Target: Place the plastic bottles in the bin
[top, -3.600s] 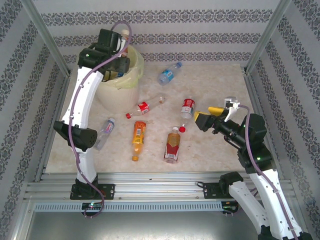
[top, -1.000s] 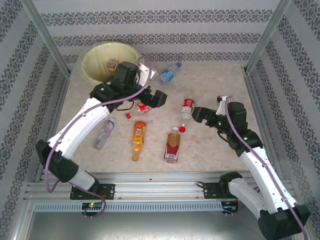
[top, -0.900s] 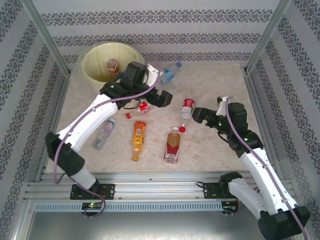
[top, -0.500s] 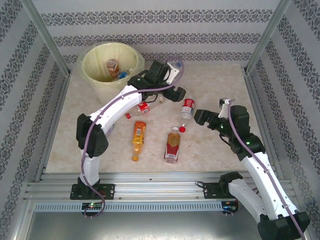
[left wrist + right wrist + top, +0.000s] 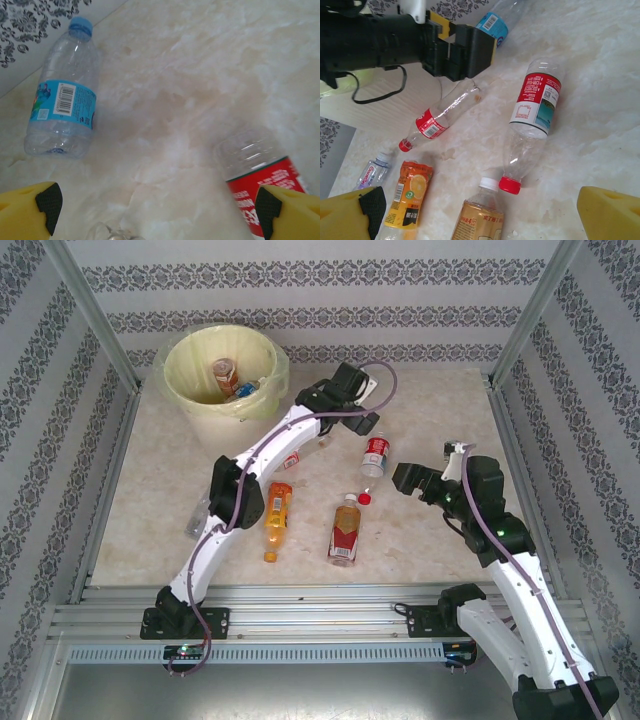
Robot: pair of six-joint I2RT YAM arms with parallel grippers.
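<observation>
White bin [image 5: 205, 420], yellow-lined, is sitting in the far-left corner in the top view, with a couple of bottles [image 5: 226, 373] already lying inside. My left gripper [image 5: 358, 423] is hovering mid-table, well apart from the bin, fingers spread wide and carrying nothing. My right gripper [image 5: 405, 478] is hanging just beside the red-label bottle [image 5: 375, 453], also wide and empty. The amber bottle [image 5: 345, 530] and orange bottle [image 5: 277, 515] are lying nearer my bases. The slim bottle [image 5: 290, 455] is lying partly under my left forearm.

Left wrist: pads [image 5: 47, 200] are standing wide apart. The blue-label bottle [image 5: 62, 107] is lying by the wall, and the red-label bottle's base is showing by the right pad. Neither is sitting between the pads.

Right wrist: fingers [image 5: 612, 212] are gaping wide. The red-label bottle is lying ahead with its red cap toward me, the amber bottle nearer still.

Risks: both grippers are sitting near the same red-label bottle, so I'm risking a finger clash if both go for it. Everything is lying sideways on a smooth table [image 5: 450, 400], so a glancing pad could send a bottle rolling. My left forearm could sweep the slim bottle.

Versus earlier: my left arm was over the bin and is now stretching out to the right. My right gripper has come down and tilted. The bottles on the table are staying put.
</observation>
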